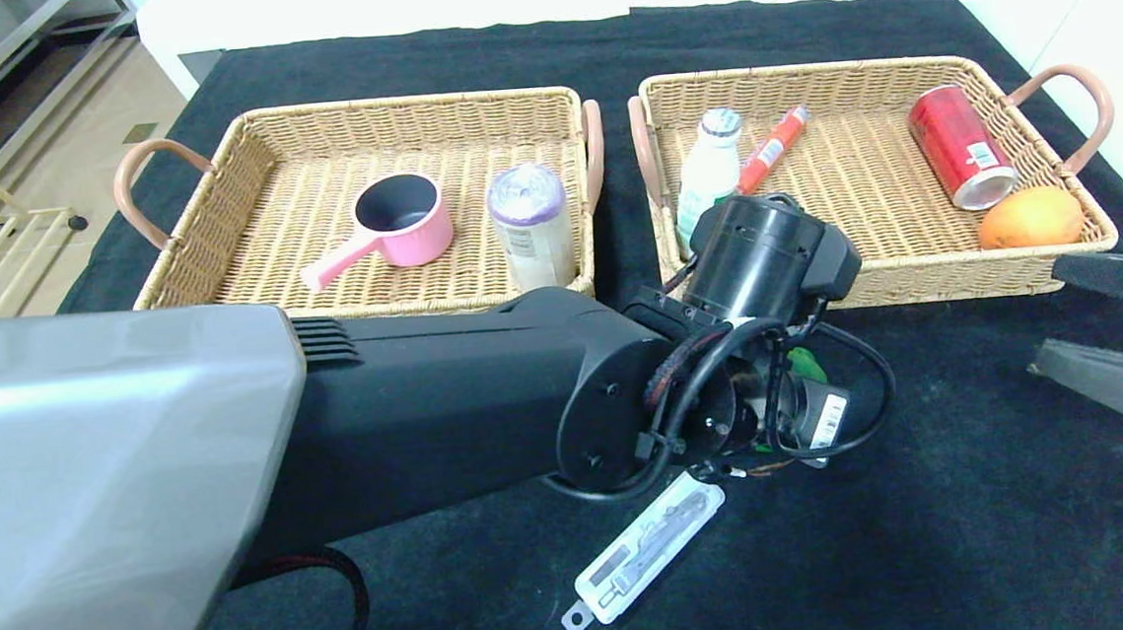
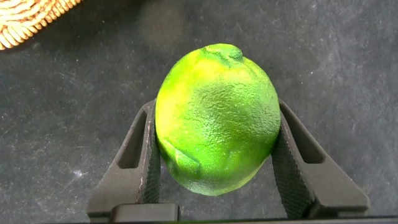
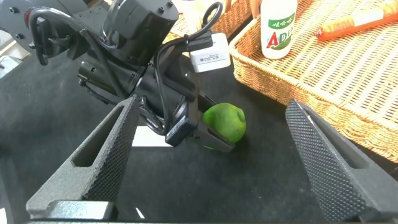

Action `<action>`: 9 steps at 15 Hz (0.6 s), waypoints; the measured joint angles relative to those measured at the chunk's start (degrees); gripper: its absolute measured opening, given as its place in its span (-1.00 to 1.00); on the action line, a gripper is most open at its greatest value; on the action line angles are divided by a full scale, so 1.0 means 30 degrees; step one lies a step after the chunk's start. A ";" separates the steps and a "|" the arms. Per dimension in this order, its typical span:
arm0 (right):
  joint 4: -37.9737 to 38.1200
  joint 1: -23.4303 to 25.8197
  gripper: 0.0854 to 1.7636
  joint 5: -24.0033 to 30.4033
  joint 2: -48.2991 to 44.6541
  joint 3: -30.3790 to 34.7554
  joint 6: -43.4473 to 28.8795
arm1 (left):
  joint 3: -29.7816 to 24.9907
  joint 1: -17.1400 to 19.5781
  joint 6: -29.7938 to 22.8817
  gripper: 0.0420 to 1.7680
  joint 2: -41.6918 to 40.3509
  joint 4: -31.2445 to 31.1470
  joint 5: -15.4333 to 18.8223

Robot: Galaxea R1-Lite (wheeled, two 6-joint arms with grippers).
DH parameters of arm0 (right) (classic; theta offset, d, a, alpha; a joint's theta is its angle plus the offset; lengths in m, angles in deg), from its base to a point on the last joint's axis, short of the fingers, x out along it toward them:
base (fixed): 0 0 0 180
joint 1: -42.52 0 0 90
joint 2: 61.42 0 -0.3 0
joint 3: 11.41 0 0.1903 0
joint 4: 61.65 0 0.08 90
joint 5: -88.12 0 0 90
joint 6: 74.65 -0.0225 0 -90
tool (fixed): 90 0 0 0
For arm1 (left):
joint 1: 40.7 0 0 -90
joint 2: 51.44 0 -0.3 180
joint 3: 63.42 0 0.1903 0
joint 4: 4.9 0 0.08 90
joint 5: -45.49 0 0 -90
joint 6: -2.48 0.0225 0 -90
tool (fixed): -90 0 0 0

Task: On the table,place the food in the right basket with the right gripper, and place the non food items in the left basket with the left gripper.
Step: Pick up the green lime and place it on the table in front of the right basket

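A green lime (image 2: 216, 118) sits between the fingers of my left gripper (image 2: 216, 112), which is opening around it just above or on the black cloth, in front of the right basket (image 1: 915, 282). In the head view the wrist hides almost all of the lime (image 1: 806, 362). From the right wrist view the lime (image 3: 225, 121) shows in the left gripper's fingers (image 3: 214, 138). My right gripper (image 3: 211, 162) stands open and empty, off to the right (image 1: 1041, 316). A white blister pack (image 1: 647, 546) lies on the cloth near the front.
The left basket (image 1: 363, 304) holds a pink pot (image 1: 397, 223) and a roll of bags (image 1: 530, 223). The right basket holds a white bottle (image 1: 710, 176), a sausage stick (image 1: 772, 149), a red can (image 1: 960, 147) and an orange (image 1: 1029, 218).
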State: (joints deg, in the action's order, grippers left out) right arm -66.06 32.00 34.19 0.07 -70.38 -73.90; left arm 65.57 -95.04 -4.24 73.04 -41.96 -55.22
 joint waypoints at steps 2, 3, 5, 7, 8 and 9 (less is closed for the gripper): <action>0.0000 0.0000 0.94 0.0000 0.0057 0.0008 0.0008 | -0.0016 0.0000 0.0000 0.27 0.0024 -0.0020 -0.0037; -0.0008 0.0000 0.94 0.0000 0.0073 0.0008 0.0008 | -0.0037 0.0008 0.0028 0.34 0.0028 -0.0065 -0.0057; -0.0028 -0.0008 0.94 0.0008 0.0093 0.0008 0.0008 | 0.0008 0.0024 0.0016 0.48 0.0081 -0.0122 -0.0081; 0.0012 -0.0008 0.94 0.0020 0.0118 0.0012 0.0000 | 0.0020 0.0008 -0.0028 0.58 0.0089 -0.0093 -0.0065; 0.0028 -0.0008 0.94 0.0020 0.0130 0.0008 -0.0012 | -0.0008 0.0008 -0.0028 0.62 0.0053 -0.0085 -0.0085; 0.0012 0.0000 0.94 0.0028 0.0138 0.0000 -0.0004 | -0.0057 0.0008 -0.0028 0.66 -0.0020 -0.0077 -0.0093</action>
State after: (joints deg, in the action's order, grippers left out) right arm -66.03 32.00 34.28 0.49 -70.38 -73.92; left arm 65.39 -95.02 -4.32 72.98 -42.19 -55.50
